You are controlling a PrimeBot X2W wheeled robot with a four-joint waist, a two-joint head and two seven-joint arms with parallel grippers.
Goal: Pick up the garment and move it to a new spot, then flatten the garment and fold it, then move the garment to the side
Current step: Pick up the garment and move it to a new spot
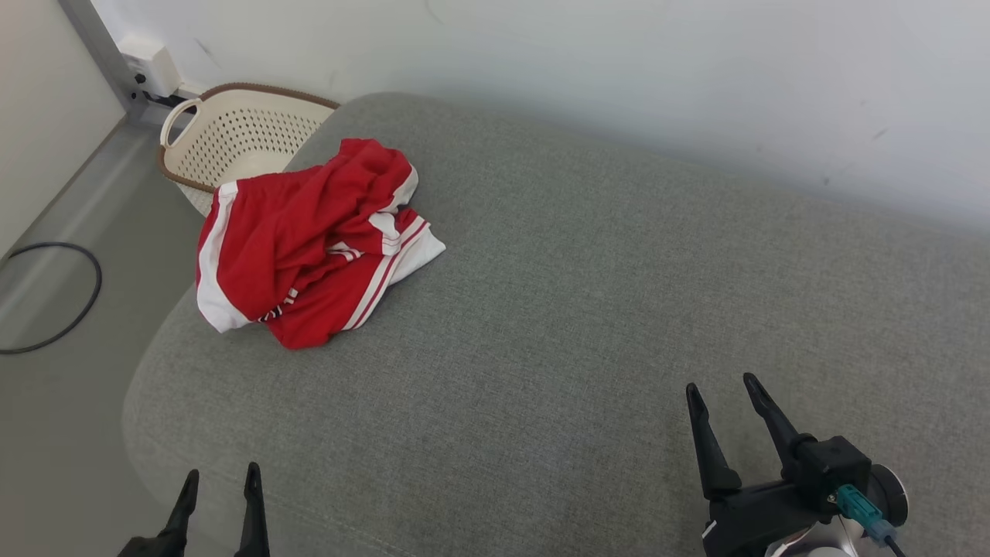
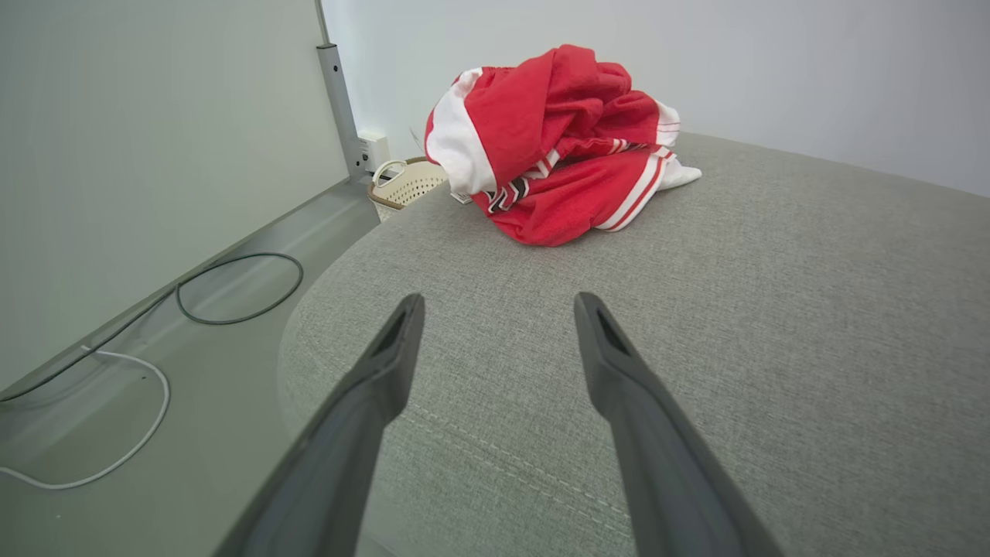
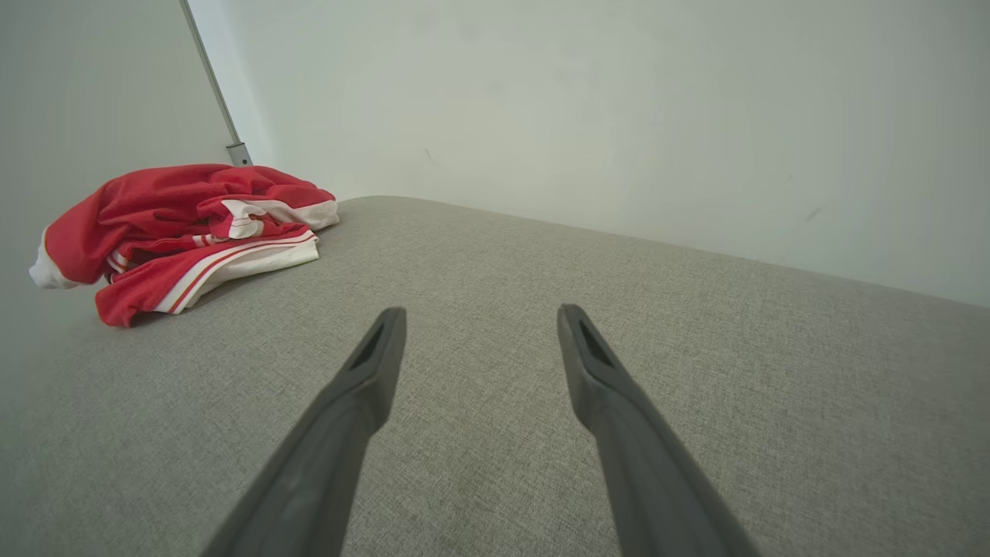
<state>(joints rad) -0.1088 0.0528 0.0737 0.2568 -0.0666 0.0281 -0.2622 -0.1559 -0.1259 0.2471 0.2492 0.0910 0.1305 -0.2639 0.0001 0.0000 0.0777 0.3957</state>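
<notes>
A red garment (image 1: 309, 240) with white stripes lies crumpled in a heap near the far left corner of the grey cushion (image 1: 588, 309). In the left wrist view the garment (image 2: 557, 147) sits straight ahead, well beyond the fingertips. In the right wrist view the garment (image 3: 186, 232) lies far off to the left. My left gripper (image 1: 221, 476) hangs open at the cushion's front left edge, nothing between its fingers. My right gripper (image 1: 723, 387) stands open over the front right of the cushion, also holding nothing. Both are well apart from the cloth.
A cream perforated laundry basket (image 1: 232, 135) stands on the floor behind the cushion's far left corner. A black cable (image 1: 69, 309) loops on the grey floor to the left, with a white cable (image 2: 116, 433) nearby. A pale wall (image 1: 619, 77) runs along the far side.
</notes>
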